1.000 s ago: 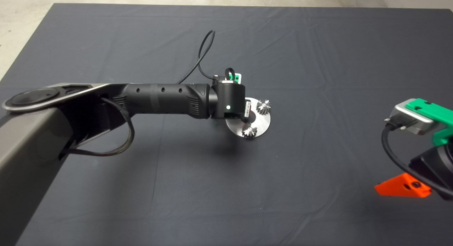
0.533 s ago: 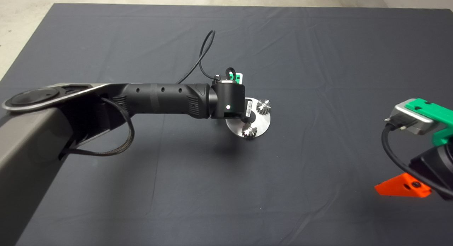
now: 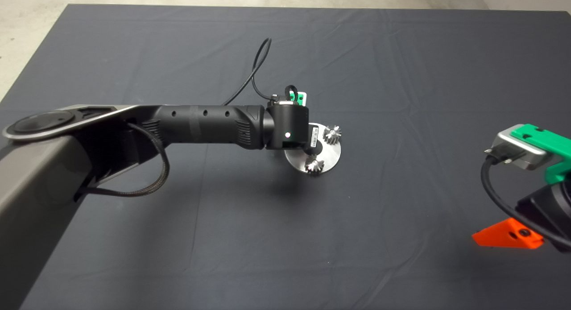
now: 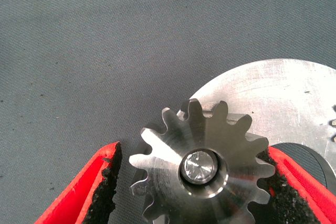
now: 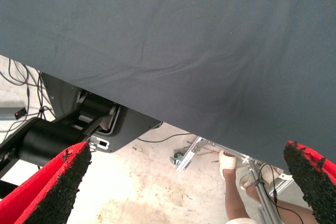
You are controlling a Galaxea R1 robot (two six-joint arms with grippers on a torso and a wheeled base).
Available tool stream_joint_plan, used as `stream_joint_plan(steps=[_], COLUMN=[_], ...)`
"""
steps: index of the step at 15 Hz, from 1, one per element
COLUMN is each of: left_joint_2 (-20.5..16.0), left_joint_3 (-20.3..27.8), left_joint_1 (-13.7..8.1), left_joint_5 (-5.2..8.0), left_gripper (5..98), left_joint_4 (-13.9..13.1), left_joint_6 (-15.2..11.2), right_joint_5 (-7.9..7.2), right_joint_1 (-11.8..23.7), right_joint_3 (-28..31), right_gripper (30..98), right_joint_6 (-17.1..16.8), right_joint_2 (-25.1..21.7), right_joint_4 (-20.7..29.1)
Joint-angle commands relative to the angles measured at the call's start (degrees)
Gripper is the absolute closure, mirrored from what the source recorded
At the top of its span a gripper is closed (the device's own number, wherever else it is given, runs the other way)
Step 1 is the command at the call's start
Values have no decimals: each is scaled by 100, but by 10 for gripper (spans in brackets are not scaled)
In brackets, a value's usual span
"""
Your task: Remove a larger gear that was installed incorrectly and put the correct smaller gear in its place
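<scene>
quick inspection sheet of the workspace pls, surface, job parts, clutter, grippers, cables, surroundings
Surface: dark mat, wrinkled, covering the table.
Job's things: larger gear seated on a pin at the edge of the round metal plate; two small gears stand on the same plate.
Clutter: nothing seen.
Grippers: left gripper low over the plate, fingers either side of the larger gear, one pad against its teeth, a gap at the other; right gripper parked at the lower right edge, fingers wide apart.
Cables: black cable loops above the left wrist; another at the right arm.
Surroundings: concrete floor; a person's leg beyond the mat.
</scene>
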Motion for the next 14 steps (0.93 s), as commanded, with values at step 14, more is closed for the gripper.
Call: stream_joint_plan(steps=[14], left_joint_2=[1], left_joint_3=[27], left_joint_1=[-130], left_joint_5=[10], left_gripper=[536], left_joint_4=[61], left_joint_6=[19], right_joint_5=[13], right_joint_1=[45], right_joint_3=[40], right_gripper=[317], right_joint_6=[-2], right_joint_2=[-18], right_joint_4=[149])
